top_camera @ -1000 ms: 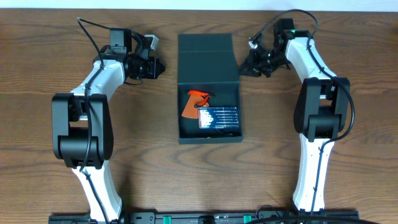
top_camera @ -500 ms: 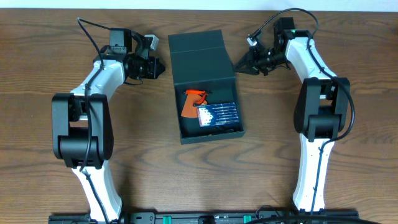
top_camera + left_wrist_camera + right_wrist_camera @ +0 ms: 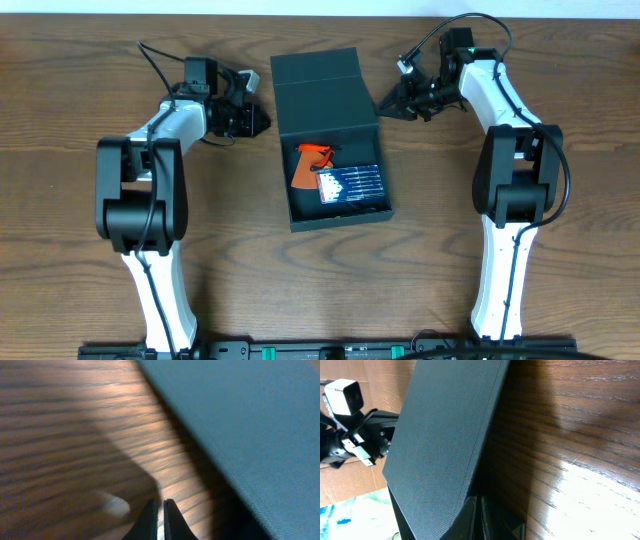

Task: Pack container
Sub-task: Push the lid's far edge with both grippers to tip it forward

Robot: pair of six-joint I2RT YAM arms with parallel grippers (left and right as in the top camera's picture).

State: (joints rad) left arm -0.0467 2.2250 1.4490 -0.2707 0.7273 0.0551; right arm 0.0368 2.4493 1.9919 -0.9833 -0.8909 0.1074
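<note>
Moved since a second ago: container (image 3: 340, 222) turned slightly and pushed left; left gripper (image 3: 262, 121) brought nearer. Mid-table (image 3: 420, 270), lid (image 3: 322, 88) folded back flat. Left gripper closed, empty, just beside lid's left edge. Right gripper (image 3: 384, 103) closed, empty, against lid's right edge.

Right gripper (image 3: 479, 505), jaws pinched together, sits at the edge of the dark teal-grey matte cardboard container (image 3: 440, 435), brown wooden table (image 3: 570, 425) alongside.
</note>
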